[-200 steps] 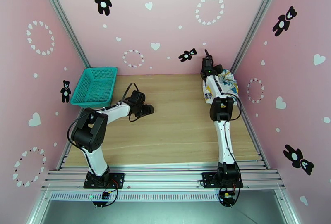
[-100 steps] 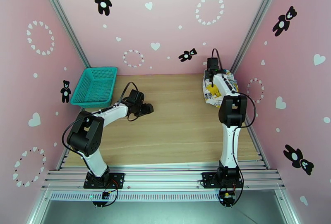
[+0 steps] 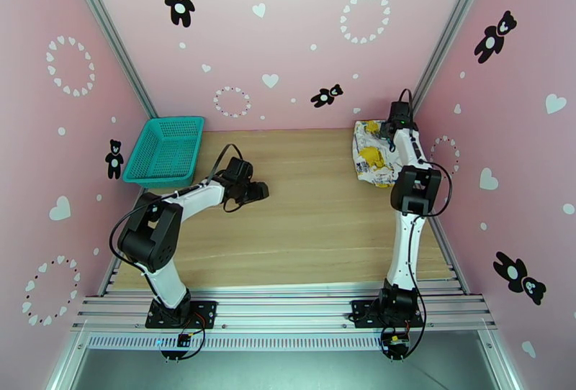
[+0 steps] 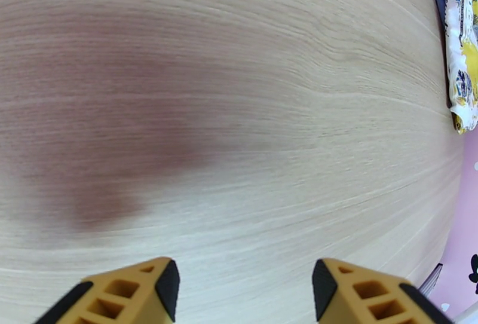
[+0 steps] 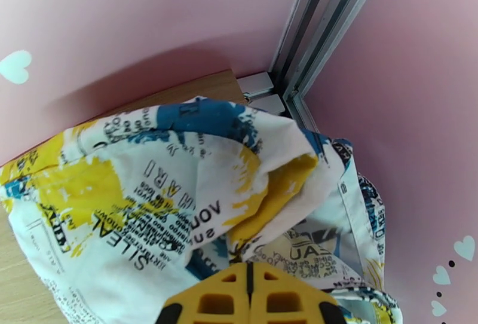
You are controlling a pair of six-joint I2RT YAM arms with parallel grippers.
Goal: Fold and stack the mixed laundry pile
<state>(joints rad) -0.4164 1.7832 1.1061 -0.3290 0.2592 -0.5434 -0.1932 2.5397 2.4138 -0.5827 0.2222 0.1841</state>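
The white cloth (image 3: 371, 155) with yellow-and-blue print lies crumpled in the far right corner of the table. My right gripper (image 3: 394, 129) is at its right edge, by the corner post. In the right wrist view the cloth (image 5: 179, 193) bunches up toward my right gripper (image 5: 248, 271), whose yellow fingers are shut together on a fold. My left gripper (image 3: 258, 188) hovers low over bare wood left of centre. Its fingers are open with nothing between them (image 4: 245, 286). The cloth (image 4: 463, 56) also lies at the far right of the left wrist view, with a thin dark edge beside it.
A teal mesh basket (image 3: 134, 177) stands at the far left corner, tilted against the wall. Pink walls and metal corner posts (image 5: 310, 50) close in the table on three sides. Bare wood (image 3: 317, 204) stretches between the two arms.
My right arm swung right toward the corner and its jaws closed on the cloth, uncovering more of the cloth's left part. The left arm barely moved.
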